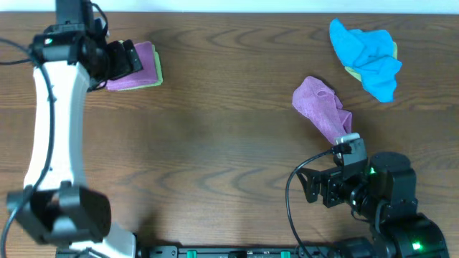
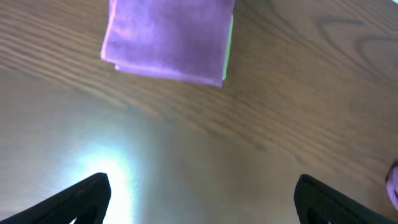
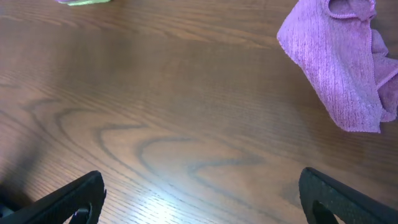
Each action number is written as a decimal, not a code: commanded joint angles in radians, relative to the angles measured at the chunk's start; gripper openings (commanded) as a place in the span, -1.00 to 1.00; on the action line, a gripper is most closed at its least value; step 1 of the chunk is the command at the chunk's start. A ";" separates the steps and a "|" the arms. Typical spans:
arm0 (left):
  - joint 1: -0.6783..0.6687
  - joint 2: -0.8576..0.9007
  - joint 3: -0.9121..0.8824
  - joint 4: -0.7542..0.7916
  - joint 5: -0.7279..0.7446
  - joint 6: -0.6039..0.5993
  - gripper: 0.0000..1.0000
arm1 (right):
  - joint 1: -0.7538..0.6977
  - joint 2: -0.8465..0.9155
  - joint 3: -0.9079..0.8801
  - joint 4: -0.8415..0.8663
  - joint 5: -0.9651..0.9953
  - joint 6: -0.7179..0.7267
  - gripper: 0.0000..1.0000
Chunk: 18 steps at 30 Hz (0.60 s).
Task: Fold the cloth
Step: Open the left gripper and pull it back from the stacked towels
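A crumpled purple cloth (image 1: 323,106) lies unfolded right of centre; it also shows in the right wrist view (image 3: 345,59). A folded purple cloth (image 1: 141,66) lies on a yellow-green one at the far left, also in the left wrist view (image 2: 168,36). My left gripper (image 1: 126,60) is open and empty just left of the folded stack; its fingertips frame bare table (image 2: 199,199). My right gripper (image 1: 315,188) is open and empty, near the front edge, below the crumpled purple cloth (image 3: 199,199).
A crumpled blue cloth (image 1: 369,56) lies over a yellow-green one at the far right back. The wooden table (image 1: 229,136) spans the view. The right arm's cable (image 1: 290,208) loops near the front edge.
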 commanded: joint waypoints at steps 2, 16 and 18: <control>-0.003 -0.080 0.013 -0.039 -0.015 0.075 0.91 | -0.007 -0.003 -0.004 -0.002 -0.004 0.009 0.99; -0.003 -0.488 -0.413 0.142 -0.053 0.094 0.91 | -0.007 -0.003 -0.004 -0.002 -0.004 0.009 0.98; -0.003 -0.570 -0.513 0.176 -0.055 0.102 0.91 | -0.007 -0.003 -0.004 -0.002 -0.004 0.009 0.99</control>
